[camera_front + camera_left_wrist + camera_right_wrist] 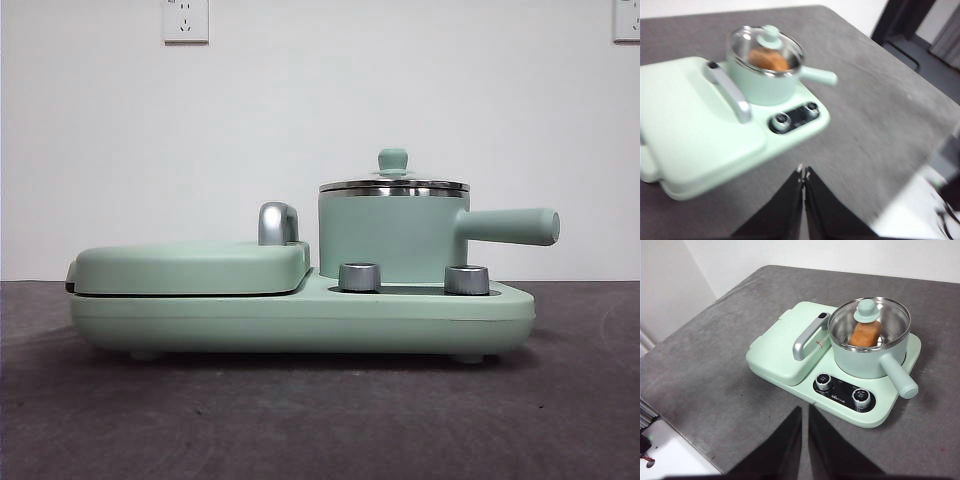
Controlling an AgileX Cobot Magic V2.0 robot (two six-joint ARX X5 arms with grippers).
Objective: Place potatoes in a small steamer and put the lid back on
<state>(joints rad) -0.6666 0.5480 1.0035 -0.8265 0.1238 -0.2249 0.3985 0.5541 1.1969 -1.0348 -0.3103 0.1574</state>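
Observation:
The small steamer (392, 238) is a mint-green pot with a steel rim and a straight side handle, standing on the right half of the green cooker base. It also shows in the left wrist view (762, 82) and the right wrist view (867, 362). The glass lid (393, 183) with its green knob sits on the pot; it also shows in the wrist views (771, 36) (866, 311). The orange-brown potato (864, 334) lies inside the pot under the lid (768, 59). My left gripper (803, 175) and right gripper (804, 412) are both shut, empty and held well back above the table.
The flat mint-green griddle section (190, 265) with a silver handle (277, 222) fills the left half of the base. Two steel dials (360, 277) (466, 279) sit on the front. The grey table (705, 370) ends at an edge (920, 175) near both grippers.

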